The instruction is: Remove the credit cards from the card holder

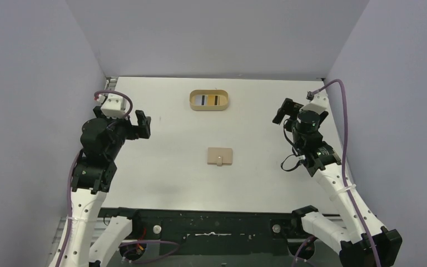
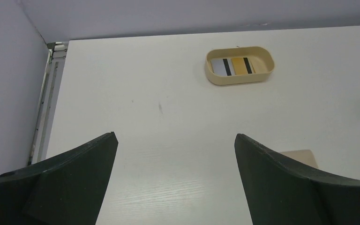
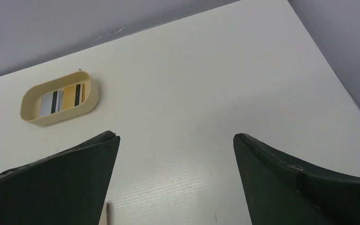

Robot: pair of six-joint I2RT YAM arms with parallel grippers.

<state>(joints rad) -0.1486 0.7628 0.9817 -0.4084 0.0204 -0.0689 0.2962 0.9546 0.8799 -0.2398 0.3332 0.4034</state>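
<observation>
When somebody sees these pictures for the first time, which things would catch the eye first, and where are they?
The eye goes first to the oval tan tray at the far middle of the table, with a pale card and a yellow-orange card lying in it. Nearer, the tan card holder lies alone at the table's centre. The left gripper and right gripper hang open at the sides, holding nothing.
</observation>
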